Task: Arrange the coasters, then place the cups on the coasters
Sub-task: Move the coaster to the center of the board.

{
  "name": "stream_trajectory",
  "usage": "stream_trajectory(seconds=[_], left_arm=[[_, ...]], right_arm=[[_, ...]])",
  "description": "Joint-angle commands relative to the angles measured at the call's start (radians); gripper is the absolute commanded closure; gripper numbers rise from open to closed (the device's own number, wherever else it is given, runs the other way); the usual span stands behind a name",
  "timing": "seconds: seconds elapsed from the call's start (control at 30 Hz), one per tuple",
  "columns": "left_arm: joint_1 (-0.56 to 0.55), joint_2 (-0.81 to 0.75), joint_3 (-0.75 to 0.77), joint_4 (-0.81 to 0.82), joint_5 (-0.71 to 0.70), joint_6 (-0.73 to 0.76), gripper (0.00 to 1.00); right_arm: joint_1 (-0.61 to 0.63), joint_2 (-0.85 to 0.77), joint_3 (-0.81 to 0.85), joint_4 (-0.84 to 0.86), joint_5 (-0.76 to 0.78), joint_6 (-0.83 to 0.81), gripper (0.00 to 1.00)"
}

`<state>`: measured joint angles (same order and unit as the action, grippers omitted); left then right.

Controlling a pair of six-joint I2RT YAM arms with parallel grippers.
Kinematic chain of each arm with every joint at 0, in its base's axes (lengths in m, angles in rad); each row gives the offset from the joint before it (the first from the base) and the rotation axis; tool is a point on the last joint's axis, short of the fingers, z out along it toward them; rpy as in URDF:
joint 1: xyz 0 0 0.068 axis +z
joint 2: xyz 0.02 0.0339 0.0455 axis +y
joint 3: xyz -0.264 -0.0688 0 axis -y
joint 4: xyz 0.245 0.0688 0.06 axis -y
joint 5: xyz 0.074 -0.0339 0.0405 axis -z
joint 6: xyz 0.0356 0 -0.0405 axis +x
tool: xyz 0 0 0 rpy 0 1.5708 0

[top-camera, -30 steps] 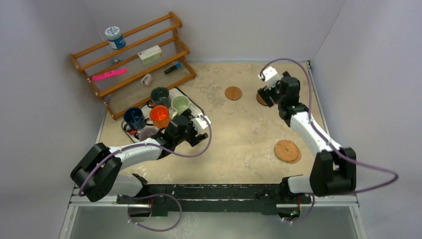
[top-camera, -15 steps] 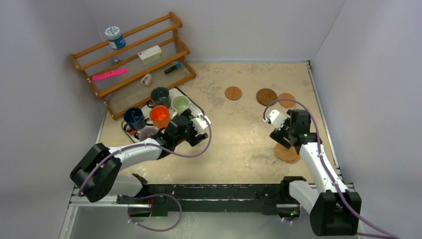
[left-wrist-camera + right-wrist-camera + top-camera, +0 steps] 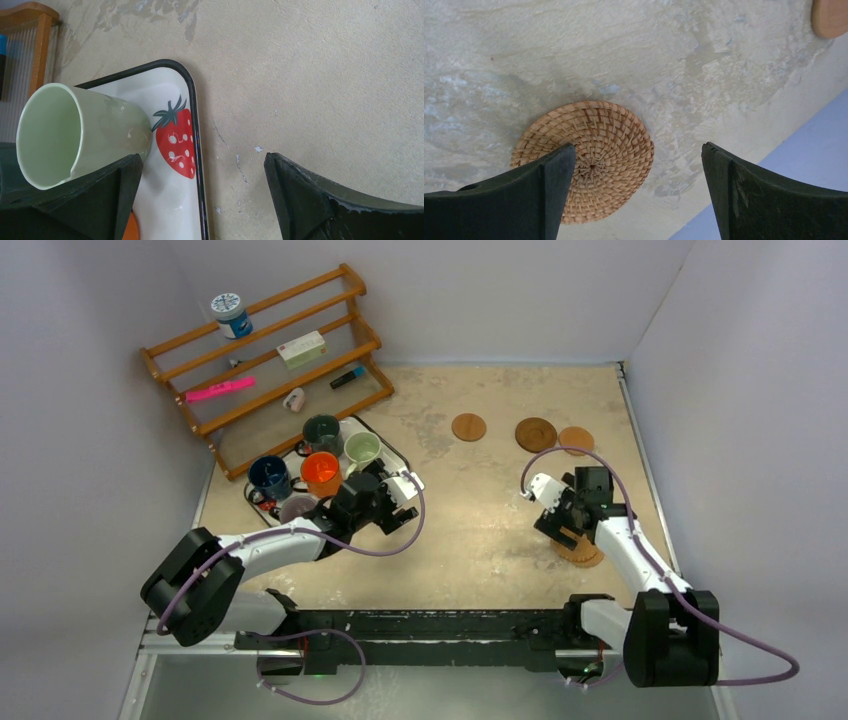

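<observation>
Three coasters (image 3: 535,434) lie arranged beyond the right fingers (image 3: 499,205), now back, wide open and empty, over the wicker coaster (image 3: 609,140); left fingers (image 3: 325,200) gape empty beside a green cup (image 3: 85,130).

Woven wicker coaster (image 3: 599,145), matt mottled tabletop (image 3: 574,50), glossy strawberry-print tray (image 3: 150,95), smooth pale-green cup (image 3: 100,130), perhaps ceramic.

No legible text (too blurred)

Sandy, mottled table (image 3: 480,510) here, carrying a slatted wooden rack (image 3: 270,360) at the far left, a strawberry-print tray (image 3: 150,92) just in front of it, a row of three brown coasters (image 3: 535,434) far right, and a wicker coaster (image 3: 609,145) nearer the right edge.
</observation>
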<state>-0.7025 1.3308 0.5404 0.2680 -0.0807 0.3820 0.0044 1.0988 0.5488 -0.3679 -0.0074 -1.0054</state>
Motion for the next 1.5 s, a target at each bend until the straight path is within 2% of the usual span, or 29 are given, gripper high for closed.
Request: stream_trajectory(seconds=[0.0,0.27,0.6,0.9,1.13,1.27,1.47], left_arm=[[0.005,-0.013,0.020,0.025,0.018,0.001,0.00],[0.006,-0.002,0.022,0.027,0.017,0.002,0.00],[0.005,0.008,0.024,0.027,0.018,0.004,0.00],[0.006,0.020,0.026,0.027,0.022,0.012,0.00],[0.005,0.033,0.030,0.024,0.025,0.014,0.00],[0.003,0.025,0.038,0.017,0.027,0.014,0.00],[-0.042,0.075,0.128,-0.045,0.051,0.039,0.00]], right_arm=[[-0.003,0.064,-0.019,0.076,-0.074,0.008,0.01],[0.001,0.170,-0.021,0.122,-0.153,0.033,0.01],[0.163,0.309,-0.003,0.224,-0.153,0.120,0.01],[0.290,0.438,0.123,0.155,-0.294,0.138,0.01],[0.342,0.285,0.156,0.106,-0.474,0.133,0.01],[0.341,0.176,0.157,0.070,-0.479,0.135,0.01],[0.297,0.075,0.120,0.038,-0.373,0.151,0.01]])
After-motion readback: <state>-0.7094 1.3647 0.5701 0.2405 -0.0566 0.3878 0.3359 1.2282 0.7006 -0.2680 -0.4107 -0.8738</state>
